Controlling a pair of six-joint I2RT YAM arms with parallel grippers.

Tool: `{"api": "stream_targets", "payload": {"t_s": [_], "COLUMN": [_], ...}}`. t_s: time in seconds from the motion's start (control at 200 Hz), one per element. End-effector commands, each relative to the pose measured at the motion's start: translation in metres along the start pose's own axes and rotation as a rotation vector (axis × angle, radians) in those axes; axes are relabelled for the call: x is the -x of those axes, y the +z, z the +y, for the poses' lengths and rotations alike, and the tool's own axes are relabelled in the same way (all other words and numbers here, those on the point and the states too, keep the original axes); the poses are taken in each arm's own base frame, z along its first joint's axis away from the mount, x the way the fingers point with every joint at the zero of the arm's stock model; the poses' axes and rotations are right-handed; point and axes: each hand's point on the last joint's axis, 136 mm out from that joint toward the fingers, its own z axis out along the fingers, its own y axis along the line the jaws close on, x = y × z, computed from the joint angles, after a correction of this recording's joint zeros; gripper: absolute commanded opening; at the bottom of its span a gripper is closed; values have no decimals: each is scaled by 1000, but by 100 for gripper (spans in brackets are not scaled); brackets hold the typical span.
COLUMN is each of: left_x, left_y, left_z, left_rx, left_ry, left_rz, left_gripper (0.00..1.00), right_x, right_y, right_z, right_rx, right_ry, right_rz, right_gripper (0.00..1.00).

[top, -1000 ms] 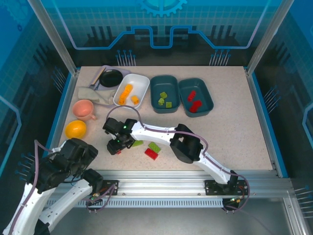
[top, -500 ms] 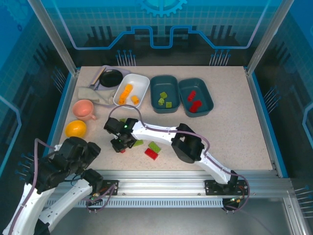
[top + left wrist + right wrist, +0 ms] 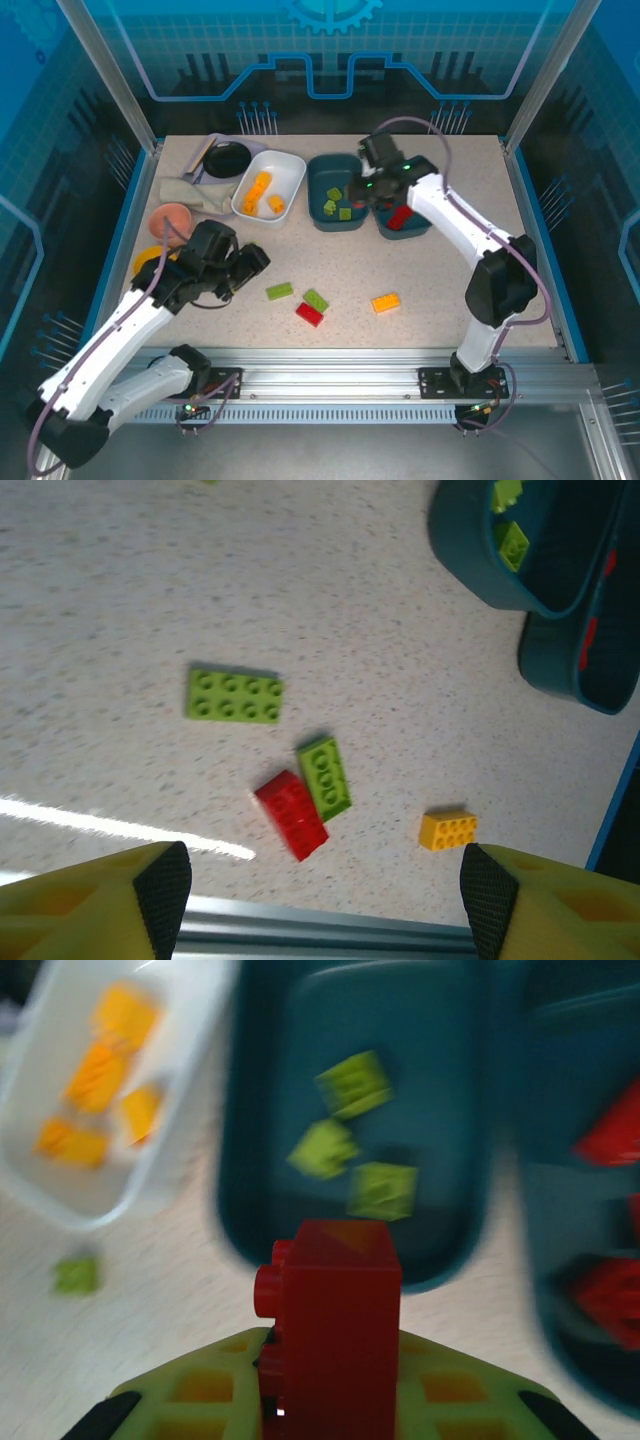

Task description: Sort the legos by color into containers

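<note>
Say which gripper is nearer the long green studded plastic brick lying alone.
Left. The left gripper is beside the long green brick; the right gripper, holding a red plastic brick, is far off over dark teal plastic tubs.

White-shelled, black-jointed left arm (image 3: 110, 335) and right arm (image 3: 455, 225), each trailing a pale lilac cable (image 3: 410, 121), stand on a silver rail (image 3: 330, 385), the left end effector (image 3: 325, 888) and right end effector (image 3: 325, 1415) bearing yellow-green fingers (image 3: 570, 905) with black textured pads (image 3: 165, 885).
</note>
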Motion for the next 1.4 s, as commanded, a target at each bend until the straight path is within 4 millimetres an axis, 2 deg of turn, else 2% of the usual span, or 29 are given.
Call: {"api": "stream_targets", "payload": {"t_s": [0.0,0.105,0.155,0.285,0.32,0.345,0.46,0.55,0.645,0.73,0.81,0.87,0.965,0.985,1.02,1.115,1.195,1.3,1.396], "left_x": [10,15,17,20,21,21,24,25,27,26,28,30,36,39,42,54,66,80,95], "left_y": [1,13,17,25,27,27,30,30,30,30,29,28,28,28,31,42,54,77,98], "left_z": [-53,-68,-72,-76,-76,-76,-75,-71,-60,-55,-50,-44,-31,-27,-19,3,14,29,39], "left_rx": [-153,-151,-147,-131,-128,-125,-102,-78,-29,-7,21,50,94,105,120,172,215,280,313], "left_ry": [64,69,72,65,65,64,60,52,33,31,27,25,-9,-25,-54,-107,-46,17,64], "left_rz": [-4,-1,-1,-10,-12,-14,-20,-28,-39,-42,-46,-49,-45,-43,-25,37,58,96,128], "left_gripper": [76,76,76,76,76,76,76,76,76,76,76,76,76,76,76,75,76,76,76], "right_x": [5,35,44,61,70,63,61,60,60,64,74,81,88,93,92,80,57,8,-42], "right_y": [29,52,68,103,103,120,138,144,143,136,121,106,80,65,55,27,6,-18,-34], "right_z": [-40,-66,-75,-86,-86,-92,-104,-112,-116,-113,-107,-98,-83,-75,-68,-31,15,71,107], "right_rx": [-43,-38,-42,-44,-43,-58,-89,-98,-102,-94,-78,-63,-52,-42,-38,27,121,276,432], "right_ry": [55,126,149,184,188,200,253,288,302,295,280,260,214,198,177,86,-34,-182,-246], "right_rz": [70,75,96,135,126,161,198,203,204,196,164,135,92,65,53,11,-22,-46,-40], "right_gripper": [18,18,19,19,19,20,21,25,35,44,50,54,54,54,54,54,58,66,76]}}
